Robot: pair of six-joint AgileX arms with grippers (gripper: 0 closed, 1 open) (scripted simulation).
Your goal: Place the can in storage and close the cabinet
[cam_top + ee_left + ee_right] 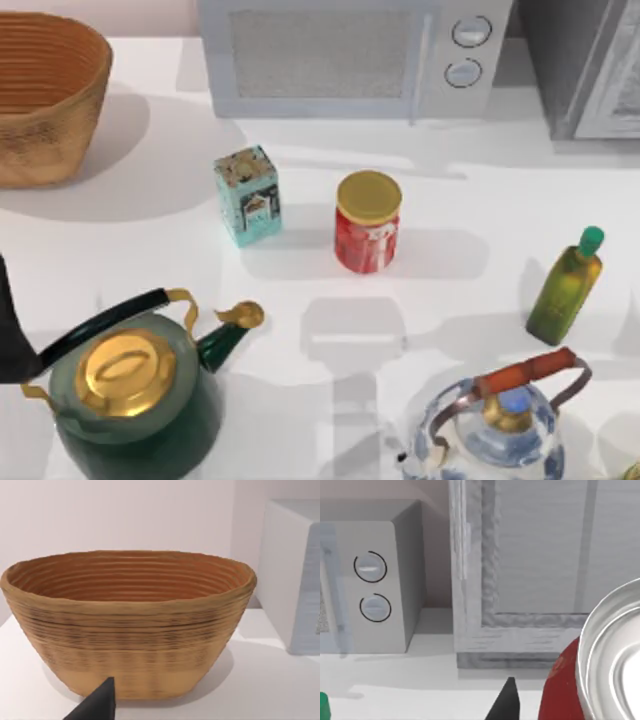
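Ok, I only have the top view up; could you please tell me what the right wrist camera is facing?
Observer: It faces the cabinet front on. Its pale framed door looks flush, and I see no gap.
Operator: Thank you. Is there a can near that arm?
Observer: Yes, a red can with a silver top stands close to the camera, beside the dark tip of the right end effector.
Operator: And the left wrist camera, please?
Observer: It looks at the woven basket, with the white microwave to one side. The tip of the left end effector shows in front of the basket.
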